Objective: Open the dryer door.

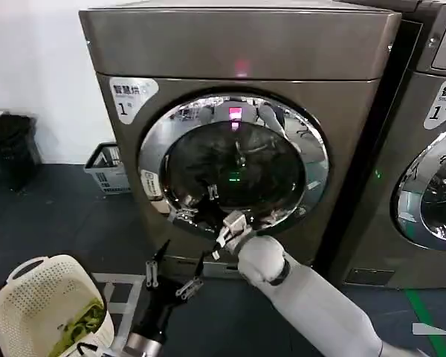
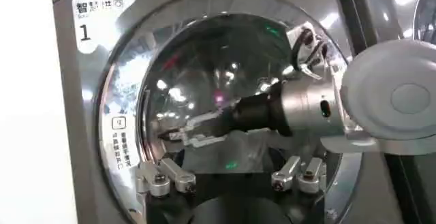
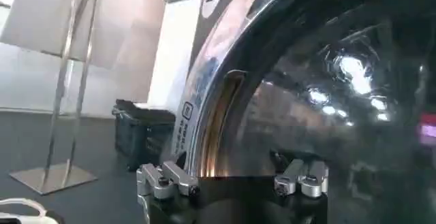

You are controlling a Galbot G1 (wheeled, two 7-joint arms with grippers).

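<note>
1. Head view: the dryer door [image 1: 234,163] sits closed in the machine front. The right gripper [image 1: 229,229] is at its lower chrome rim, nearer than the left gripper [image 1: 175,275], which hangs spread, low and apart.
2. Left wrist view: the right gripper [image 2: 178,133] reaches toward the door's left rim, fingers seemingly parted.
3. Right wrist view: a recess [image 3: 216,120] in the rim lies just ahead, probably the pull point.

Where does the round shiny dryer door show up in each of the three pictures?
Head view: the dryer door sits centre, on the machine's front.
Left wrist view: it spans the middle.
Right wrist view: close up, its rim curves through the centre.
Shared landmark: the white sticker on the rim.
</note>
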